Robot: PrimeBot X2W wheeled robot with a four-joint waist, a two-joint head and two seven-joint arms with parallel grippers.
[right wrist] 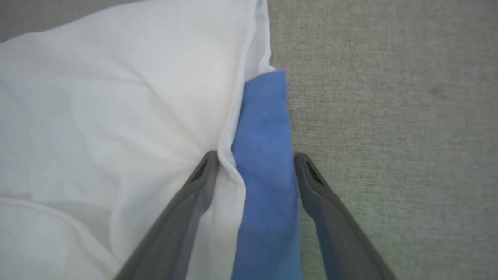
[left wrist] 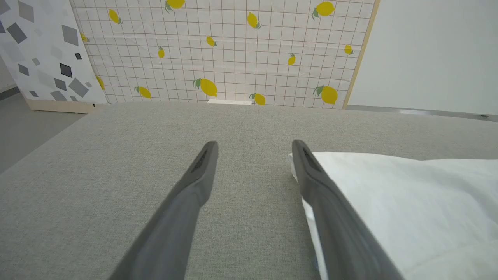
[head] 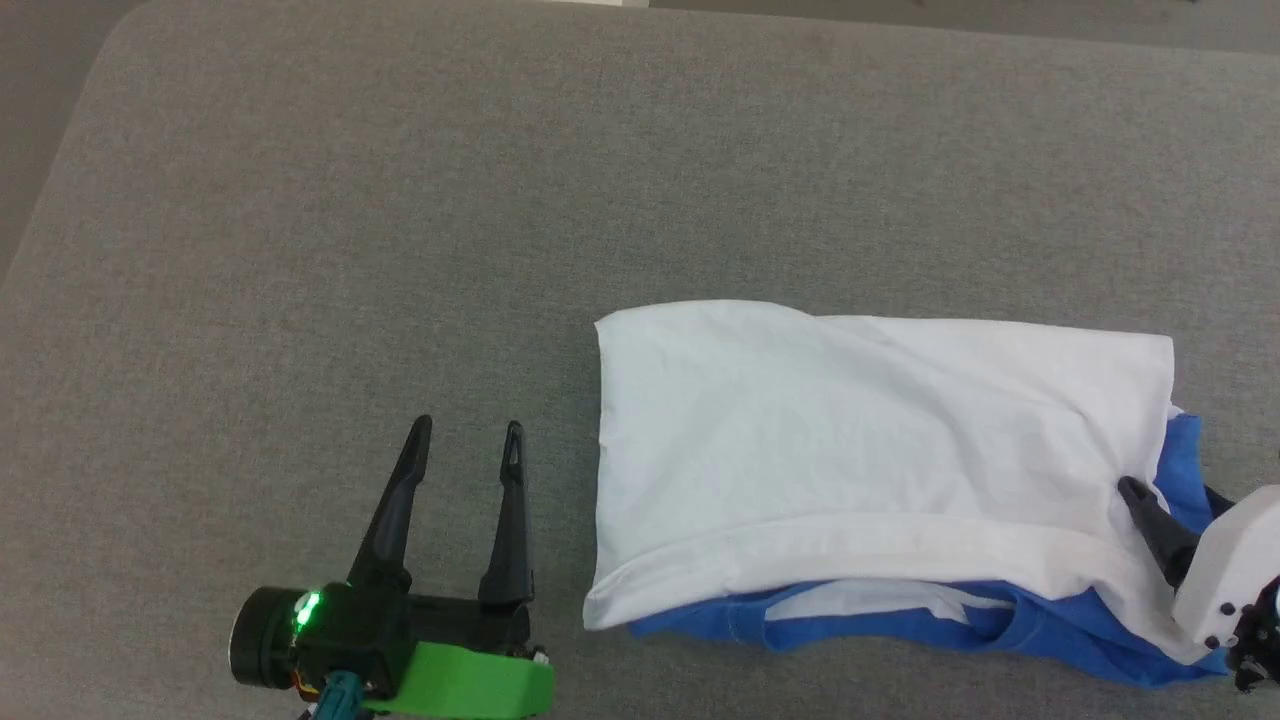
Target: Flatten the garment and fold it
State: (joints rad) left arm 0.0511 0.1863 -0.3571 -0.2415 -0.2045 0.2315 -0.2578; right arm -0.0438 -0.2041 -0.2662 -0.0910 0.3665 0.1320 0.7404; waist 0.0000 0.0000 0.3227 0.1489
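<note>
Garment [head: 880,440] lies right of centre on the grey surface [head: 350,200], folded into a compact rectangle: white body on top, blue sleeve [right wrist: 264,116] and neck trim [head: 750,628] peeking out underneath. Folding looks largely done, though the top layer is wrinkled and the edges are uneven. Left gripper [head: 468,425]: jaws wide, empty, just beside the garment's left edge. Right gripper [right wrist: 255,156]: jaws wide, straddling the sleeve edge, gripping nothing. Lemon-print panel [left wrist: 233,50] stands beyond the surface and is no obstruction.
</note>
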